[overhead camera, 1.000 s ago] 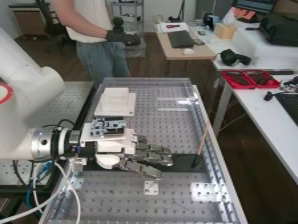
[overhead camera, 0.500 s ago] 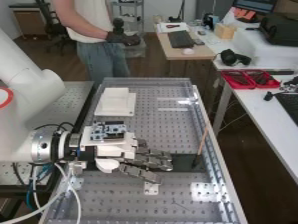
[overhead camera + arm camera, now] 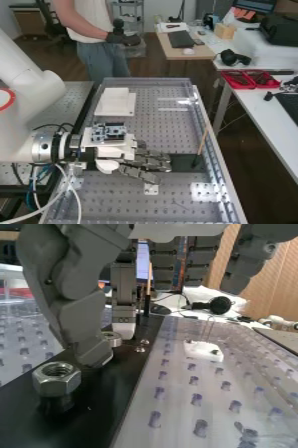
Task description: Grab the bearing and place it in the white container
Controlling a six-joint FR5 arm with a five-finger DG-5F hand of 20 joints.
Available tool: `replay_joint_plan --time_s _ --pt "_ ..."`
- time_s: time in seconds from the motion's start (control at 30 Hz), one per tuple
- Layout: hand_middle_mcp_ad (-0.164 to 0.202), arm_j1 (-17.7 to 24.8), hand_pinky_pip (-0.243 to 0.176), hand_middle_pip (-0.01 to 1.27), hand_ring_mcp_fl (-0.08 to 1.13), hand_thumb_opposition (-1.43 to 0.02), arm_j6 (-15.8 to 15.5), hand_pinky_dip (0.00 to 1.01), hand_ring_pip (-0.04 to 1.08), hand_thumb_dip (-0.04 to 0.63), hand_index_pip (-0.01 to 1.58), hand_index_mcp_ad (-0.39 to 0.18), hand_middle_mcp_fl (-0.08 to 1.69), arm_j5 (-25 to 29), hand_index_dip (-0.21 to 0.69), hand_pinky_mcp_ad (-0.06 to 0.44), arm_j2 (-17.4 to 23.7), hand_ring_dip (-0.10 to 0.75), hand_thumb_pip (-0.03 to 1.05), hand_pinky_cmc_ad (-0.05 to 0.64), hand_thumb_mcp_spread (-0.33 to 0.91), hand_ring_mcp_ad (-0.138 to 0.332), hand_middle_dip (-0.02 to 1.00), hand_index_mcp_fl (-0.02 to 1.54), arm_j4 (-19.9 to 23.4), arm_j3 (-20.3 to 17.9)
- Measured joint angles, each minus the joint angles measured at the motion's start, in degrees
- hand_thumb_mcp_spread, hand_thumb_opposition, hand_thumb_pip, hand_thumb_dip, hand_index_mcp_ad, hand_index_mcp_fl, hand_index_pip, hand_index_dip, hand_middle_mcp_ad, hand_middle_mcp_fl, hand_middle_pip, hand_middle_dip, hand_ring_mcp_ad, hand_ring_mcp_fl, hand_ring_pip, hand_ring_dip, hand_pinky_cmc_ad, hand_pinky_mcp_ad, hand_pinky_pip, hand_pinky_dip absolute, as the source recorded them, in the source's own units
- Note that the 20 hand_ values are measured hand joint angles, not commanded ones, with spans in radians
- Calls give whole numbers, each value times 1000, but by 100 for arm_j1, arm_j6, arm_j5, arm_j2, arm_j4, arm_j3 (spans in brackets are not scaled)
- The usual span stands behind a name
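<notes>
The hand [image 3: 143, 162] is at the middle of the bench in the high view, palm down with its fingers extended and open over a black strip [image 3: 186, 162]. From the wrist view, the hand [image 3: 80, 319] has one thick digit lowered close to a small metal ring, the bearing [image 3: 113, 339], which lies flat on the black strip [image 3: 100, 394]. That digit partly covers the ring, and another fingertip is just behind it; contact cannot be told. A white box-like thing [image 3: 114, 103], likely the white container, sits farther up the perforated bench.
A large hex nut [image 3: 57, 379] stands on the strip near the bearing, with small metal pieces [image 3: 141, 345] on its other side. A thin wooden stick [image 3: 202, 142] rises at the strip's far end. A white bracket [image 3: 203, 351] is fixed to the perforated plate.
The hand has shifted slightly toward the near end of the bench and appears a little lower. Its fingers remain extended, and the white box-like thing has not moved.
</notes>
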Motion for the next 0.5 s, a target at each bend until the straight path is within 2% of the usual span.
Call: replay_joint_plan --time_s 0.5 --pt "82 -9 -75 131 0 -848 -32 176 93 284 1424 -117 9 -38 209 281 -30 75 639 328 433 133 188 5 -22 55"
